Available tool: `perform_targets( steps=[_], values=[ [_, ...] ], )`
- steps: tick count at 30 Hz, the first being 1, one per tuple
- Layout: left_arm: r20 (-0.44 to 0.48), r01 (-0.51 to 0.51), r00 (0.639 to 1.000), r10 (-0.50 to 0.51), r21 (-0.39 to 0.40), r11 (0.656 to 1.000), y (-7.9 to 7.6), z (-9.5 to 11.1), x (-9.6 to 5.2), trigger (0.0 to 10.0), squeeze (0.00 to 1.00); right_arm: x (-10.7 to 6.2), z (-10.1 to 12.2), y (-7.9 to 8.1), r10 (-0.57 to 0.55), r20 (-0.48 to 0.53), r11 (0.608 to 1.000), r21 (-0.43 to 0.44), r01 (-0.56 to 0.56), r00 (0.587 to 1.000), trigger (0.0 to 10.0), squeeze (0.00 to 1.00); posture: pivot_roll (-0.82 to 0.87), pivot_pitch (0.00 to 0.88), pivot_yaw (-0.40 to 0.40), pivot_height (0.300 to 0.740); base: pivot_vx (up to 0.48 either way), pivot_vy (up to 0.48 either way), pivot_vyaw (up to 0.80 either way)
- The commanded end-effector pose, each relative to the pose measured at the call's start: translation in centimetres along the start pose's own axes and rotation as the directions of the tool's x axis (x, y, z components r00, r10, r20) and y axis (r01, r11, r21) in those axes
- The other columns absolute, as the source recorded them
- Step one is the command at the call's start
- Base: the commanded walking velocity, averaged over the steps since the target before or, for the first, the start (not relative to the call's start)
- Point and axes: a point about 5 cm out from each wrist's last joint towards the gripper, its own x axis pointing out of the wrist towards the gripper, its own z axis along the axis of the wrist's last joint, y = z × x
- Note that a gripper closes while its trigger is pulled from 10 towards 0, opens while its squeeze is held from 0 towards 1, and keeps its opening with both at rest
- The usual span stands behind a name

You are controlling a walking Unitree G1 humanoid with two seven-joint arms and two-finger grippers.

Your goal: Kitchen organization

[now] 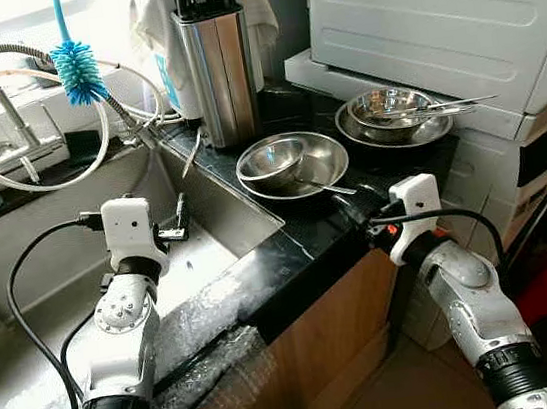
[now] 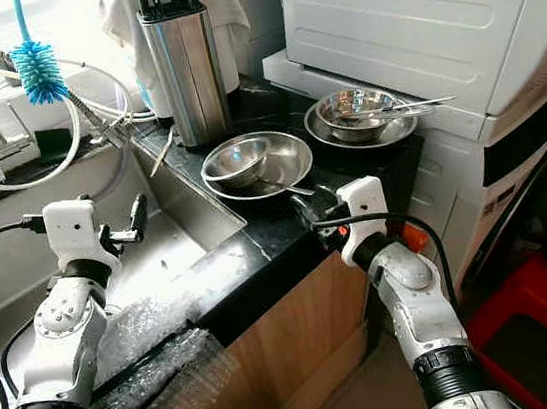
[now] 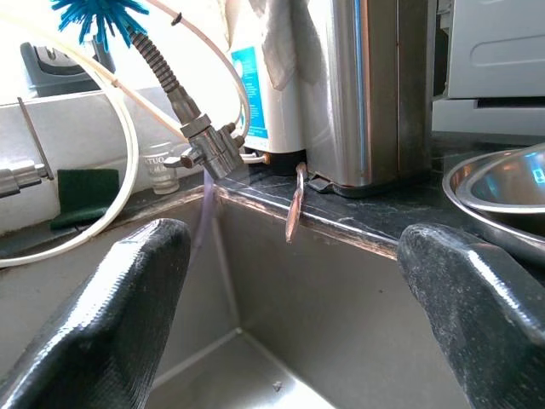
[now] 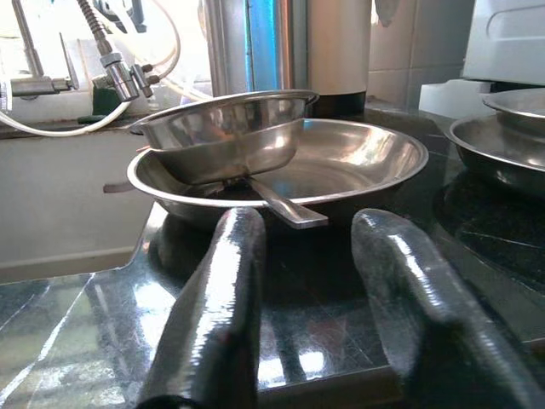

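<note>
Here the right hand (image 4: 298, 281), fingers parted, faces the steel plate (image 4: 358, 166); left hand (image 3: 298, 324) over sink (image 1: 49, 264).

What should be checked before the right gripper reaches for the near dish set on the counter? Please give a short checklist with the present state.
1. Right gripper open: ok, fingers apart.
2. Right gripper aimed at the near steel plate: ok, plate straight ahead in the right wrist view.
3. Small bowl seated steadily in that plate: not ok, it sits tilted.
4. Utensil handle clear of the grasp: not ok, it sticks out over the rim toward the gripper.
5. Left gripper out of the way: ok, open over the sink.
</note>
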Motion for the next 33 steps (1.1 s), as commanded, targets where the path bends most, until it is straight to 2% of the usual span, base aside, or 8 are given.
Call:
perform_targets(
  steps=[1, 12, 13, 14, 15, 25, 32, 33],
  values=[
    [0.008, 0.008, 1.000, -0.008, 0.013, 1.000, -0.3, 0.3, 0.3, 10.0, 0.00, 0.2, 0.1, 0.0, -0.003, 0.001, 1.000, -0.015, 0.003, 1.000, 10.0, 0.00, -0.18, 0.000, 0.023, 0.740, 0.000, 0.000, 0.00],
    [0.006, 0.005, 1.000, -0.005, 0.011, 1.000, -0.3, 0.3, 0.4, 10.0, 0.00, 0.3, 0.1, -0.3, -0.008, 0.001, 1.000, -0.019, 0.008, 1.000, 10.0, 0.00, -0.18, 0.000, 0.023, 0.740, 0.000, 0.000, 0.00],
    [0.005, 0.004, 1.000, -0.004, 0.011, 1.000, -0.3, 0.3, 0.4, 10.0, 0.00, 0.4, 0.2, -0.3, -0.008, 0.007, 1.000, -0.012, 0.008, 1.000, 10.0, 0.95, -0.18, 0.000, 0.023, 0.740, 0.000, 0.000, 0.00],
    [0.004, 0.004, 1.000, -0.004, 0.011, 1.000, -0.3, 0.3, 0.4, 10.0, 0.00, 0.5, 0.3, -0.3, -0.008, 0.008, 1.000, -0.010, 0.008, 1.000, 10.0, 0.95, -0.18, 0.000, 0.023, 0.740, 0.000, 0.000, 0.00],
    [0.004, 0.004, 1.000, -0.004, 0.012, 1.000, -0.3, 0.3, 0.4, 10.0, 0.00, 0.5, 0.3, -0.3, 0.000, 0.013, 1.000, -0.009, 0.000, 1.000, 10.0, 1.00, -0.18, 0.000, 0.023, 0.740, 0.000, 0.000, 0.00],
    [0.003, 0.004, 1.000, -0.004, 0.010, 1.000, -0.4, 0.3, 0.4, 10.0, 0.00, 0.9, 0.7, -0.5, 0.015, 0.023, 1.000, -0.017, -0.014, 1.000, 10.0, 1.00, -0.18, 0.000, 0.023, 0.740, 0.000, 0.000, 0.00],
    [0.005, 0.004, 1.000, -0.004, 0.008, 1.000, -0.5, 0.3, 0.4, 10.0, 0.00, 1.3, 1.1, -0.8, 0.005, 0.021, 0.999, -0.054, -0.004, 1.000, 10.0, 0.99, -0.18, 0.000, 0.023, 0.740, 0.000, 0.000, 0.00],
    [0.005, 0.004, 1.000, -0.004, 0.009, 1.000, -0.5, 0.3, 0.4, 10.0, 0.00, 1.4, 1.1, -0.8, 0.003, 0.020, 0.998, -0.057, -0.002, 1.000, 10.0, 0.00, -0.18, 0.000, 0.022, 0.740, 0.000, 0.000, 0.00]
  ],
)
